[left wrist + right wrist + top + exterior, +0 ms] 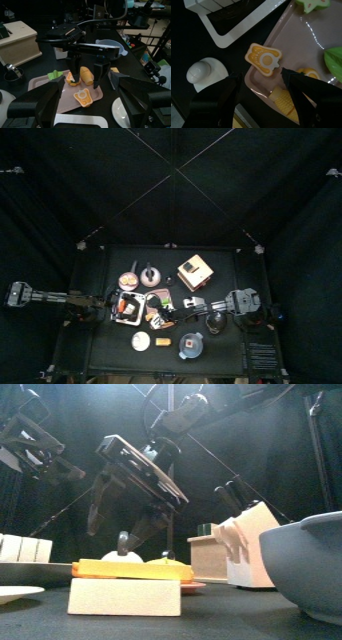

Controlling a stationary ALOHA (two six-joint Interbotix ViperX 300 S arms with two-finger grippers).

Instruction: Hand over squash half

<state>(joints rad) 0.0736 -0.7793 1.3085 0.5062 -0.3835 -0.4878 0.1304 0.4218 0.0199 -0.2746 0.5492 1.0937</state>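
Observation:
The squash half (264,58), orange with a pale hollow, lies flat on a pink tray (298,35), near its edge. My right gripper (261,75) hovers open just short of it, not touching. From the left wrist view, the same squash half (83,97) lies just in front of the right gripper (85,81), which points down at the tray (67,102). My left gripper (87,90) stands open and holds nothing, a short way back from the tray on the left side of the table.
On the tray also lie a yellow corn cob (87,75) and green pieces (56,76). A white garlic-shaped item (204,72) sits beside the tray. A grey bowl (314,564), a knife block (247,544), a white block (124,596) and a white plate (142,341) stand around.

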